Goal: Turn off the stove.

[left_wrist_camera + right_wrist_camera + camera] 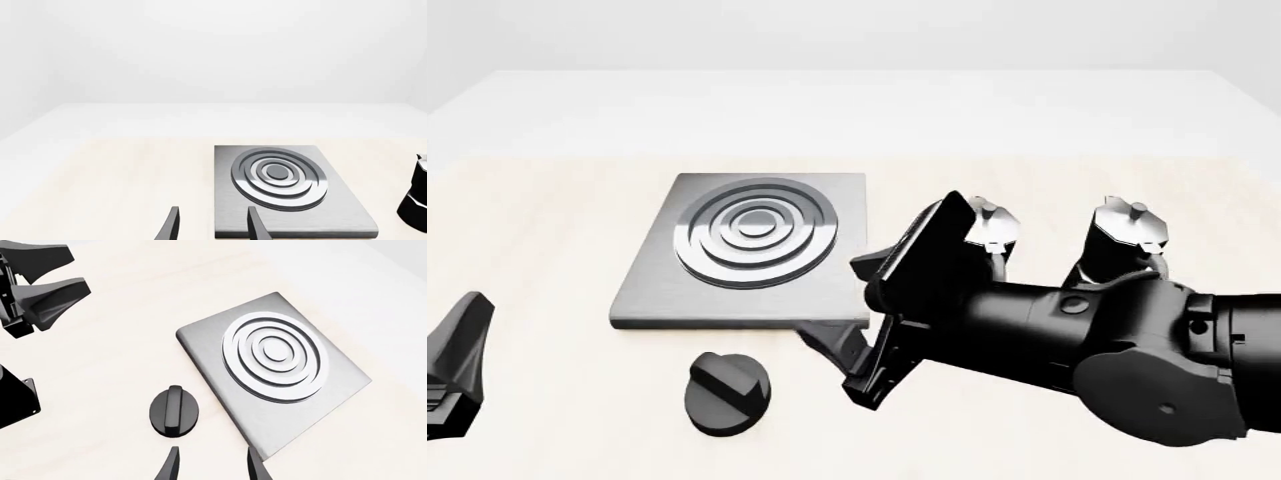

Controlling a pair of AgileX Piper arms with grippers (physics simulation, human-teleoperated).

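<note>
The stove is a flat grey metal plate (747,250) with raised rings, left of the table's middle. Its round black knob (727,392) with a raised bar lies apart, in front of the plate's near edge. My right gripper (831,345) is open and empty, just right of the knob by the plate's near right corner, not touching either. In the right wrist view the knob (175,411) sits just ahead of the fingertips (172,465), beside the plate (273,365). My left gripper (457,370) is open and empty at the far left. The left wrist view shows its gripper (212,220) and the plate (280,185).
Two black moka pots with silver lids (988,235) (1121,240) stand right of the plate, partly behind my right arm (1094,340). One pot shows at the left wrist view's edge (417,197). The left gripper (40,285) also shows in the right wrist view.
</note>
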